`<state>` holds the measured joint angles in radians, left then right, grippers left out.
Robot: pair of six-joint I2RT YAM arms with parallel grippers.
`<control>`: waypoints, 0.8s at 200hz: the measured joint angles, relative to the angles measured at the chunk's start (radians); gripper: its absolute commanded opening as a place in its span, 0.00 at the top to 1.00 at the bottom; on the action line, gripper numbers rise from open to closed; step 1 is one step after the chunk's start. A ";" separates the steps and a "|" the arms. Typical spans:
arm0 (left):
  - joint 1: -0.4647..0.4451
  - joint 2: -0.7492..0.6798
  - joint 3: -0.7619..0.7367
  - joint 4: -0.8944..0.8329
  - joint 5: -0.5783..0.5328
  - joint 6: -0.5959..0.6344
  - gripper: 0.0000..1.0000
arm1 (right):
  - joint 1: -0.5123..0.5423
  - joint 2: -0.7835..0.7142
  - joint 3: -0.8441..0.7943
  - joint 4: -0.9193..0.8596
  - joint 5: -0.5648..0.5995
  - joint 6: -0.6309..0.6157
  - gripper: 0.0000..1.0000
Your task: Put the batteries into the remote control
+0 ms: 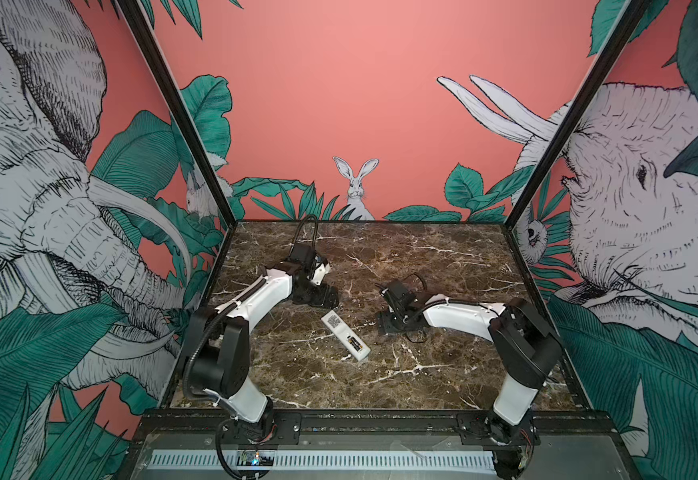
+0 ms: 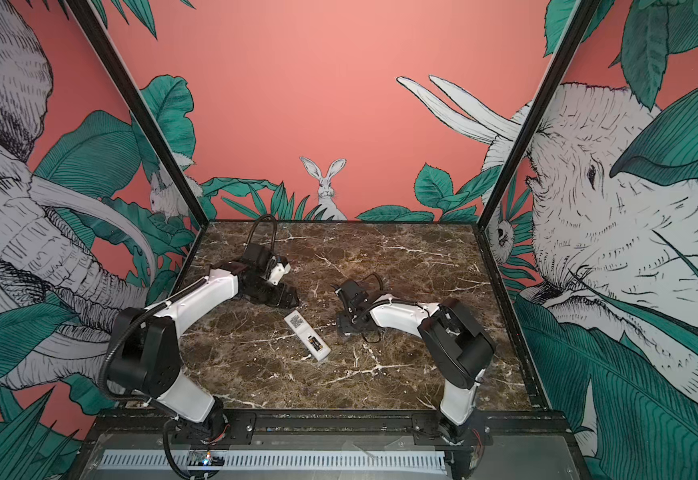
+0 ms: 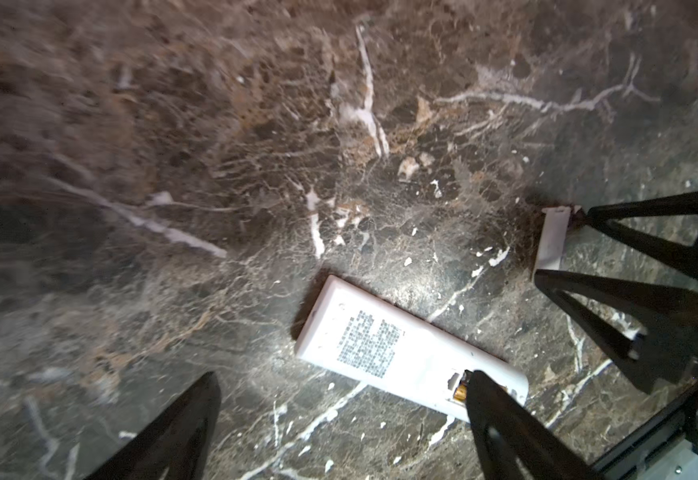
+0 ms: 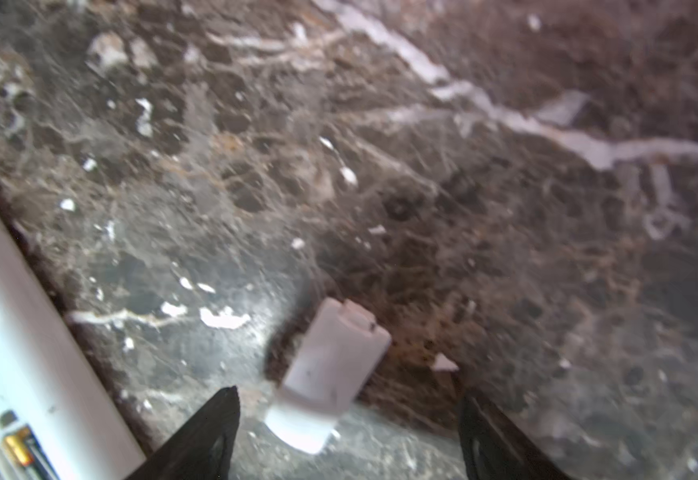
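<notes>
I see remote (image 1: 345, 336) face-down on tabletop (image 1: 422, 270), batteries (image 1: 355, 343) in open bay. Left gripper (image 3: 342, 373) jaws open near it; right gripper (image 4: 348, 391) jaws open by loose cover (image 4: 330, 365).

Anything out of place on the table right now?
Yes. The remote control lies face down with its compartment open and the batteries showing. The white battery cover lies loose on the marble table, apart from it, under the right gripper, whose jaws are open.
</notes>
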<state>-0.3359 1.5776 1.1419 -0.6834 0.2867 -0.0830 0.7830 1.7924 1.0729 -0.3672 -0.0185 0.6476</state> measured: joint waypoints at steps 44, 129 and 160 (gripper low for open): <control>0.024 -0.090 -0.037 -0.007 -0.005 0.005 0.06 | 0.047 0.103 0.130 -0.011 0.019 0.015 0.25; 0.060 -0.173 -0.071 -0.026 0.046 0.026 0.06 | 0.115 0.152 0.190 -0.062 0.113 0.000 0.37; 0.060 -0.173 -0.071 -0.026 0.069 0.027 0.06 | 0.119 0.152 0.194 -0.115 0.155 -0.032 0.47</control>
<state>-0.2756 1.4044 1.0706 -0.7094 0.3553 -0.0563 0.9016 1.9446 1.2667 -0.4824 0.1368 0.6151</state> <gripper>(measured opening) 0.938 0.569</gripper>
